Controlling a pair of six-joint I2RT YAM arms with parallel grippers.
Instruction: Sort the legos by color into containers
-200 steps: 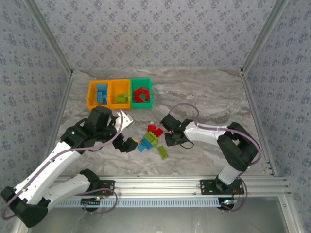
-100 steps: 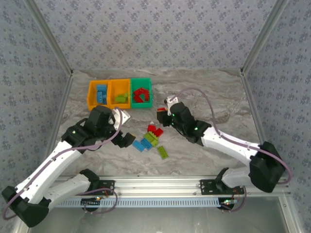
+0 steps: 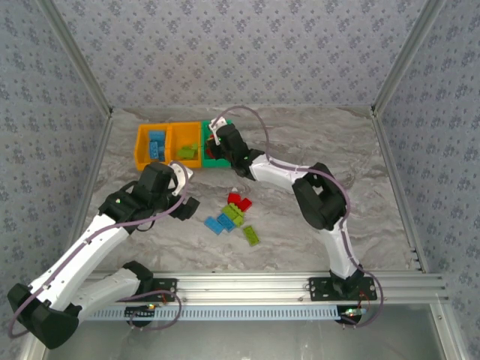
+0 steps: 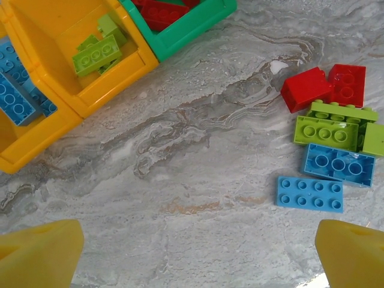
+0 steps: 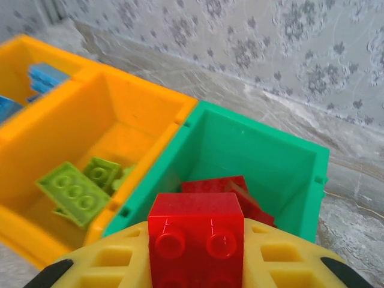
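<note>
My right gripper (image 5: 197,243) is shut on a red lego (image 5: 197,231) and hovers just over the near wall of the green container (image 5: 270,162), where other red legos (image 5: 237,187) lie. From above, the right gripper (image 3: 223,144) sits at that green container (image 3: 232,154). The middle orange container (image 5: 141,129) holds lime legos (image 5: 75,192), and the left orange one (image 3: 139,154) holds blue legos (image 3: 156,144). My left gripper (image 4: 195,258) is open above bare table, left of the loose pile: red (image 4: 306,88), lime (image 4: 327,129) and blue legos (image 4: 309,194).
The loose pile (image 3: 234,214) lies mid-table with one lime lego (image 3: 251,235) apart toward the front. The right arm's cable arches over the table behind the pile. Patterned walls close in the back and both sides.
The right arm swung from the pile up and left to the green container, carrying the red lego. The left gripper pulled back leftward from the pile, still open.
</note>
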